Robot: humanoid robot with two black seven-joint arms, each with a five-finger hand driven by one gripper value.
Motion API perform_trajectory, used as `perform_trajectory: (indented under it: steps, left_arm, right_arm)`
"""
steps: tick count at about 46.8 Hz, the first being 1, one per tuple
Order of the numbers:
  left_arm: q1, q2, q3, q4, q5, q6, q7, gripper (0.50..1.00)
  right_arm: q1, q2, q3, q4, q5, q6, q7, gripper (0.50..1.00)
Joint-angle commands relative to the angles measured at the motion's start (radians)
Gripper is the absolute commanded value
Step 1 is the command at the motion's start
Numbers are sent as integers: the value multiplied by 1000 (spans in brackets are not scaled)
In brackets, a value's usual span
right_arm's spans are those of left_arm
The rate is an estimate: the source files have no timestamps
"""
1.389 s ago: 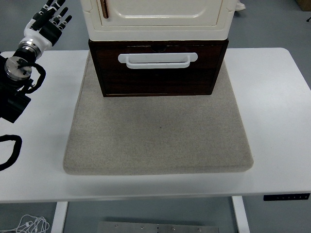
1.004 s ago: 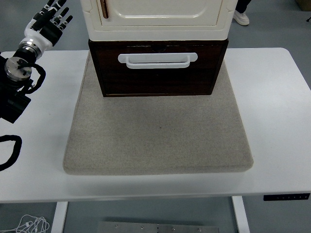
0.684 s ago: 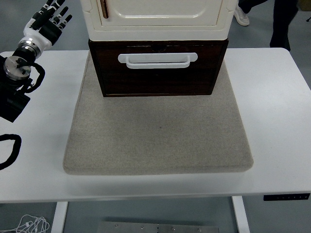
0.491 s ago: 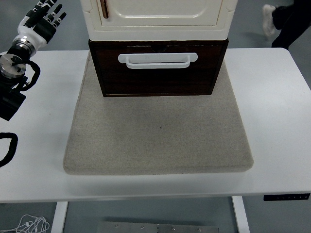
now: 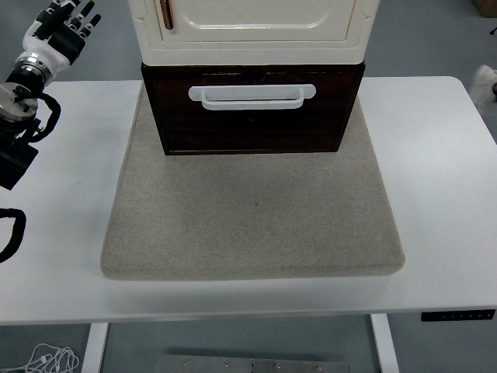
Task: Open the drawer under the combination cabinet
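Reaching hasn't begun: your left hand (image 5: 62,25) hovers off the desk's (image 5: 435,171) far-left corner, fingers spread, holding nothing. The drawer (image 5: 252,109) sits shut under the cream cabinet (image 5: 252,31), on the grey mat (image 5: 252,217). Next, hook its white handle (image 5: 251,96) and pull toward you.

So the white table (image 5: 435,194) is taking up most of the view, with a beige-grey mat (image 5: 252,217) lying flat across the middle of it. A grey-blue floor (image 5: 423,39) is showing beyond the far edge and again under the near edge. A white table leg (image 5: 95,346) and another (image 5: 384,342) are poking down below, a small dark control panel (image 5: 458,315) is sitting on the front edge at the right, and a white cable (image 5: 46,359) is curling on the floor bottom left. Light is looking even and soft.
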Motion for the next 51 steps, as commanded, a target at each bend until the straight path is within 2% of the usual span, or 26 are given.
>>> perform_trajectory:
  steps: [1, 14, 19, 24, 34, 45, 51]
  left_arm:
    - [-25, 5, -5, 1, -1, 3, 0, 1000]
    - [-137, 79, 0, -16, 7, 3, 0, 1000]
    - [-179, 114, 2, -62, 13, 3, 2, 1000]
    - [-206, 163, 3, -165, 19, 14, 2, 1000]
    - [-280, 269, 3, -390, 140, 103, 2, 1000]
    - [-366, 365, 8, -606, 223, 111, 3, 1000]
    - [-455, 428, 132, -731, 225, 108, 5, 1000]
  right_arm:
    - [0, 0, 0, 0, 1, 1, 1, 926]
    - [0, 0, 0, 0, 0, 1, 0, 928]
    - [0, 0, 0, 0, 0, 1, 0, 926]
    - [0, 0, 0, 0, 0, -1, 0, 928]
    - [0, 0, 0, -1, 0, 1, 1, 926]
    - [0, 0, 0, 0, 1, 1, 0, 926]
    - [0, 0, 0, 0, 0, 1, 0, 926]
